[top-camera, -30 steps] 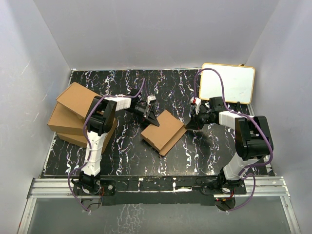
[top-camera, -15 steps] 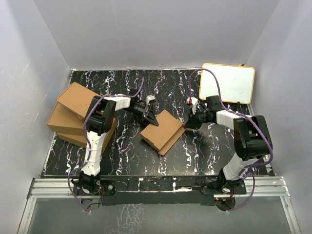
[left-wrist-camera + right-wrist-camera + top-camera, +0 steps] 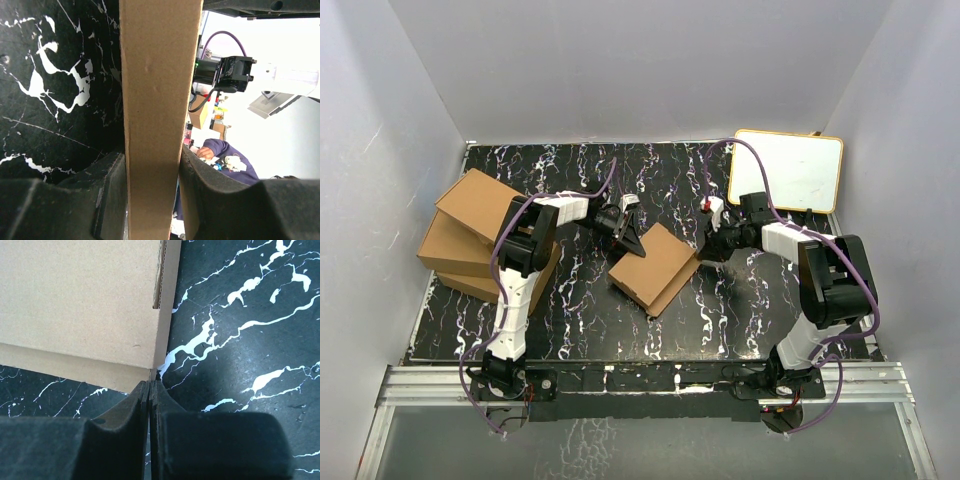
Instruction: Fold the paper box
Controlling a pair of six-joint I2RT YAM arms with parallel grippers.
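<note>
Showing the paper box (image 3: 653,268) lying flat, left of the white board (image 3: 787,170) and nearer. Clamping its far edge with the left gripper (image 3: 152,165). Edging the pinched-shut right gripper (image 3: 150,385) in from the board side, now touching the box's corner, likely squaring it. Leaving bare table (image 3: 740,310) nearer than the board.

We see the paper box (image 3: 655,270) on the table (image 3: 580,330), in the middle of the frame. A pile of boxes (image 3: 470,230) sits on the table at the left of the frame, well apart from it. A board (image 3: 790,170) lies in the upper right corner. The left gripper (image 3: 632,243) is at the upper left edge of the paper box, and that edge stands between its fingers. The right gripper (image 3: 704,256) is at the box's right corner, its tips just beside it.
</note>
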